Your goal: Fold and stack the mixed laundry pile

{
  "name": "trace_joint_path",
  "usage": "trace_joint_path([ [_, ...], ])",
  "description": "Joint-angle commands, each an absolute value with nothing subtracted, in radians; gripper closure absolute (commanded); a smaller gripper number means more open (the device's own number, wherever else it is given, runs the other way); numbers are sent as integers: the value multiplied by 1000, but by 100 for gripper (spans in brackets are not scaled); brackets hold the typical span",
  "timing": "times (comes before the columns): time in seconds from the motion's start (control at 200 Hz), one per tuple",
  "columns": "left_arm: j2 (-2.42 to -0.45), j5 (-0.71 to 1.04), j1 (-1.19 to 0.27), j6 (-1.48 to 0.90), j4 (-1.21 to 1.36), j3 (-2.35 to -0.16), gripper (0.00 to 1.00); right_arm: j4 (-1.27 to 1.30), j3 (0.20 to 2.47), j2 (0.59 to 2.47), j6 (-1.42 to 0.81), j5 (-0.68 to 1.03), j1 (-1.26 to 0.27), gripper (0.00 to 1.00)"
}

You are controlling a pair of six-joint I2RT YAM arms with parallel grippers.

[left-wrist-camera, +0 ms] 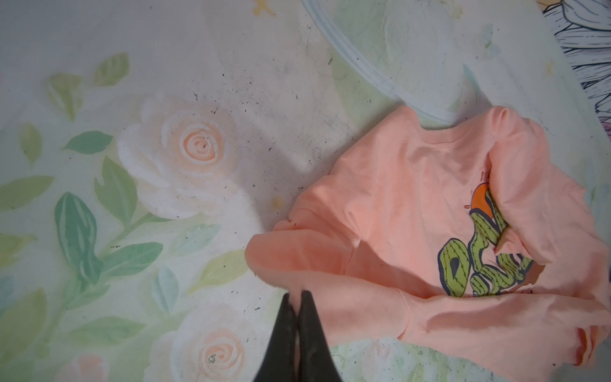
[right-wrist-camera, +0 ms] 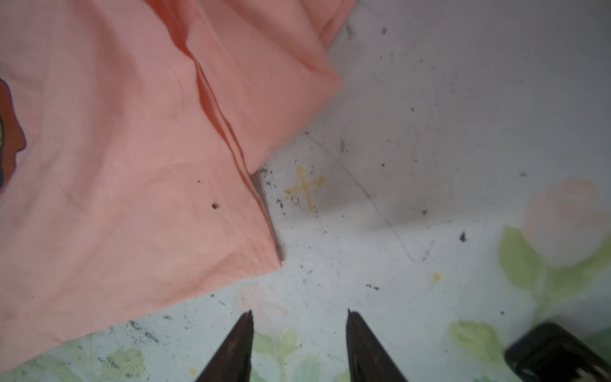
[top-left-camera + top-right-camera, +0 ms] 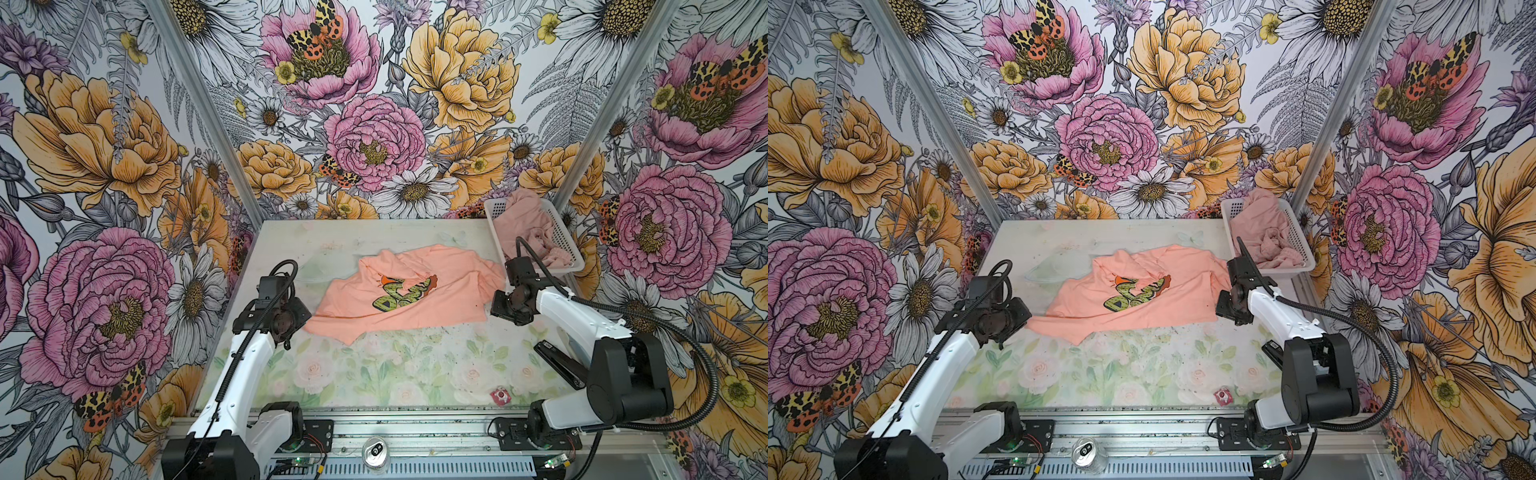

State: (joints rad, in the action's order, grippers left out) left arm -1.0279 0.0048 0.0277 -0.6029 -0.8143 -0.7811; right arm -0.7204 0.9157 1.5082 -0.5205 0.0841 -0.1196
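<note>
Fabric seems light, limp; pinch corners. T-shirt [image 3: 353,311] sprawls on table [image 3: 374,374], pink garment [image 3: 525,228] in basket [image 3: 562,243] beside it. Closed left gripper [image 1: 299,299] sits at its edge; half-open right gripper [image 2: 299,312], empty, beside its hem.

The T-shirt [image 3: 415,311] bears green cactus-style lettering [image 3: 401,293]; only a leading "D" reads clearly. A yellow cross [image 2: 305,188] marks the worktop [image 2: 429,132].

T-shirt [image 3: 449,291]: peach-orange and soft, with a green and brown picture on the chest.
T-shirt pose: lying flat but crumpled, picture side up, top part folded over.
T-shirt place: middle of the table [image 3: 374,365].
Pink garment [image 3: 523,224]: plain dusty pink, bunched up, with a gathered edge.
Pink garment place: inside the white basket [image 3: 562,243], at the table's far right corner.
</note>
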Motion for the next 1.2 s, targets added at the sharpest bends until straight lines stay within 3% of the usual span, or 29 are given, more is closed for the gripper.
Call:
trace_joint_path([
  [0.0,-1029,-3,16,-611,-786,-798,100,-610,916,1567,-554,133,-132,54],
  [0.565,-1018,-6,14,-618,-785,-783,100,-534,914,1678,-555,116,-150,67],
  [0.896,-1001,-2,14,-618,-788,-776,100,-571,886,1664,-556,126,-182,81],
  [1.086,-999,0,11,-620,-787,-771,100,-603,869,1638,-551,110,-180,100],
  [1.191,-990,3,12,-618,-788,-777,100,-621,876,1595,-551,120,-171,100],
])
